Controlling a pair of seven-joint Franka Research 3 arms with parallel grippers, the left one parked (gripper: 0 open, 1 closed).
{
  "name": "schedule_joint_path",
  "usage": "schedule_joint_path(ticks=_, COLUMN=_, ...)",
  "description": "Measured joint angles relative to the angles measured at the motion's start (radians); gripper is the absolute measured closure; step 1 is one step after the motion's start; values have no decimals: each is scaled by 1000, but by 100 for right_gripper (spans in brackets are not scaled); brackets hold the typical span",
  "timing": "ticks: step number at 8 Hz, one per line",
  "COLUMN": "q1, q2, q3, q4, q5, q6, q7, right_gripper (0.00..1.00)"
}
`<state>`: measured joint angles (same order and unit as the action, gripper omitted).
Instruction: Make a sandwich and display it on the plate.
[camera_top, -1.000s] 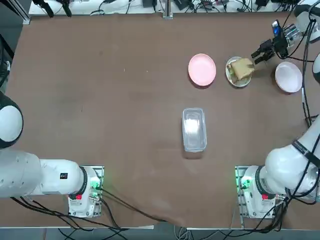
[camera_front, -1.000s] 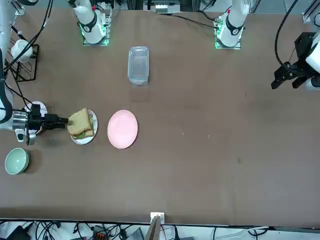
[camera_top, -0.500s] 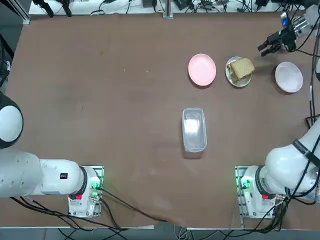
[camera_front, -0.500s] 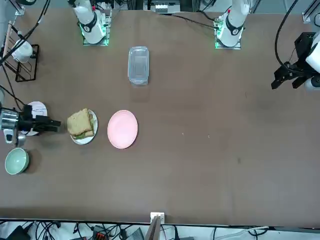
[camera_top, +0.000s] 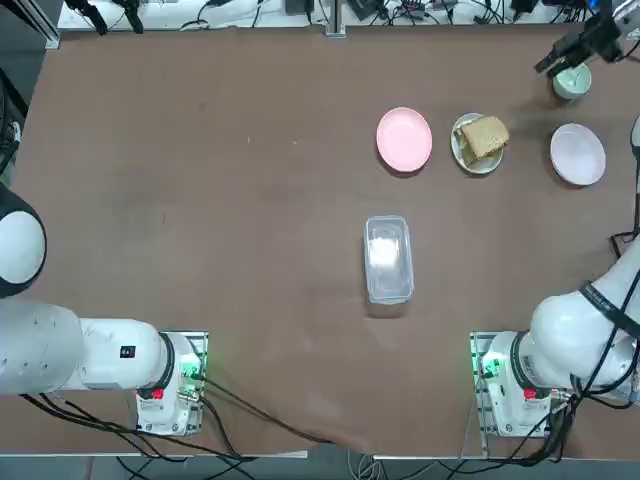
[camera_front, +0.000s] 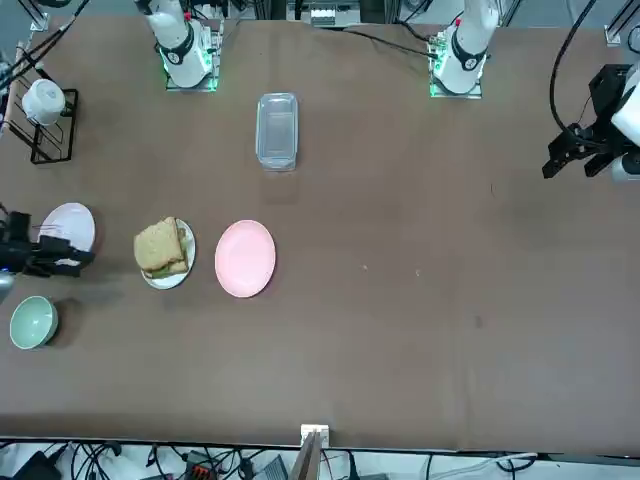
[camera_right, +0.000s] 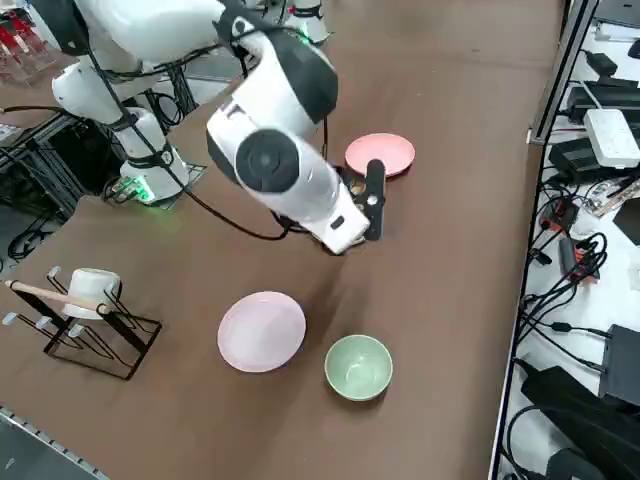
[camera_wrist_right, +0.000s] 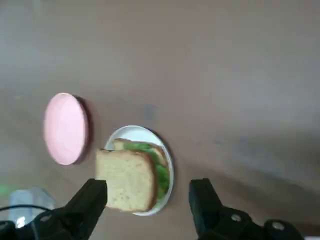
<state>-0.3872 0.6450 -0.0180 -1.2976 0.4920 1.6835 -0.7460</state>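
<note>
The sandwich (camera_top: 483, 138) — two toasted square slices, green lettuce at one edge — lay flat on the glossy round white plate (camera_top: 464, 154), slightly askew, beside the matte pink plate (camera_top: 404, 139); the right gripper (camera_top: 566, 55) (a second ago just beside the bread) had drawn back to the table's far corner, jaws spread and empty, seemingly above a pale green bowl (camera_front: 33, 322).
</note>
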Motion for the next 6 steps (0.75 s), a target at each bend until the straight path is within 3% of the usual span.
schedule_joint_path(ticks=2, q1=62, q2=-38, q3=4, q4=87, q5=-160, q6=-1, q7=114, right_gripper=0)
schedule_joint_path(ticks=6, q1=192, q2=-169, q3=4, q4=136, q5=-303, q6=-34, q7=352, right_gripper=0)
